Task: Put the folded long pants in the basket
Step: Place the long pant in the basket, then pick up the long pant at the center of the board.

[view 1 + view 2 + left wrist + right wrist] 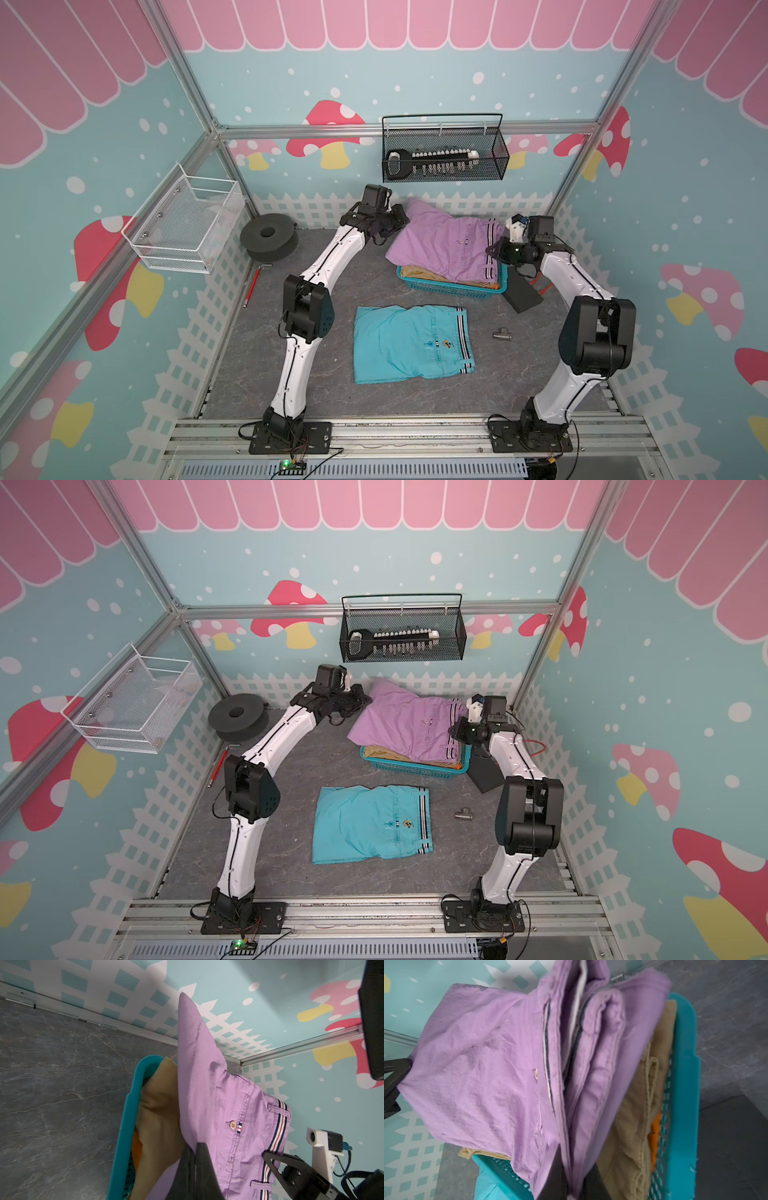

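I count four pairs of pants. Nearest, one pair of turquoise pants [411, 343] lies flat and folded on the gray table [332, 399], by itself, between the two arms. One small metal pipe piece [502, 333] sits near it on the right.

Farther back is the one teal basket [449, 291]. Two pairs are inside it: the khaki pants [417, 272] on top and the orange pants [655, 1126] peeking out under them. The fourth pair, the lilac pants [446, 245], is right over the basket and hides most of it. Its left side sticks out past the rim.

The left claw [400, 219] is pinched tight on the far left edge of the lilac pants. The right claw [494, 251] is squeezed on the striped end at the right.

One black board [521, 291] leans just beside the basket's right end, under the right arm. One red stick [251, 286] and one black spool [269, 237] sit far left. On the walls hang one white wire basket [187, 224] and one black mesh basket [444, 153].
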Available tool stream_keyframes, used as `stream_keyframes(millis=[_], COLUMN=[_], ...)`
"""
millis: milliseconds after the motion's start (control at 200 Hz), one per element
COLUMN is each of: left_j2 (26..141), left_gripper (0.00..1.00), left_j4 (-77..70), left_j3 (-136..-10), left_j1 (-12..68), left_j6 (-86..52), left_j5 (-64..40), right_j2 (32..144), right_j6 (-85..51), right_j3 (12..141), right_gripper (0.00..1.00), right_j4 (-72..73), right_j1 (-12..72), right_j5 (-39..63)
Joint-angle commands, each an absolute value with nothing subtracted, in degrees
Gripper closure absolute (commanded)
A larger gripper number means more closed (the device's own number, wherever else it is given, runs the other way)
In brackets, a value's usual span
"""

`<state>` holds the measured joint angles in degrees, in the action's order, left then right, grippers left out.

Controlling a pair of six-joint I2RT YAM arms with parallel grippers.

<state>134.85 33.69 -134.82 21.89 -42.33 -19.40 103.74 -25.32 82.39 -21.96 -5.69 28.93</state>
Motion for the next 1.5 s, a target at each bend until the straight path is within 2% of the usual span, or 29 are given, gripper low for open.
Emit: stream_keyframes(millis=[0, 365, 640, 805, 891, 961, 1066, 1121, 1206, 1296, 1401, 1496], left_j2=[137.62, 139.5, 140.57, 143.82, 145.37, 144.64, 143.19, 141.85, 137.6, 131.92, 124.08, 114.58], left_gripper=[1.0, 1.0, 1.0, 1.0, 0.87, 0.83, 0.73, 0.68, 0.61, 0.59, 0.56, 0.55], left_j4=[40.28, 40.2, 40.17, 40.17, 40.17, 39.8, 39.28, 39.12, 37.87, 35.49, 32.54, 27.92], left_j3=[-141.66, -141.79, -140.61, -141.47, -143.46, -142.88, -143.07, -143.05, -140.7, -136.73, -129.92, -117.4], left_j1=[21.34, 21.63, 21.3, 19.87, 19.72, 19.9, 20.29, 20.31, 20.71, 21.56, 22.49, 22.41], left_j6=[-41.82, -47.3, -46.41, -44.65, -41.79, -40.9, -39.29, -38.76, -37.33, -35.36, -33.58, -34.37], left_j5=[-19.78, -28.06, -27.05, -25.34, -27.17, -26.54, -26.06, -24.7, -20.05, -14.35, -7.39, -5.85], right_j2=[104.74, 103.37, 106.69, 109.16, 110.74, 110.75, 109.87, 109.11, 103.42, 97.4, 91.42, 86.75], right_j6=[-24.08, -26.69, -28.39, -28.17, -28.06, -28.08, -28.85, -28.83, -28.83, -28.35, -28.46, -27.4], right_j3=[84.47, 84.36, 84.1, 84.47, 84.05, 83.29, 81.86, 80.96, 78.58, 76.15, 72.73, 70.09], right_gripper=[1.0, 1.0, 1.0, 1.0, 1.0, 0.91, 0.6, 0.5, 0.43, 0.37, 0.35, 0.35], right_j4=[-22.07, -21.97, -20.58, -20.56, -20.43, -19.87, -18.78, -18.4, -16.76, -15.88, -14.98, -15.28], right_j1=[-7.26, -13.08, -13.04, -12.28, -11.79, -11.36, -11.25, -11.04, -10.85, -10.71, -10.55, -9.81], right_j5=[29.01, 36.7, 38.67, 36.24, 35.02, 34.06, 33.35, 31.4, 28.15, 23.96, 20.69, 19.54])
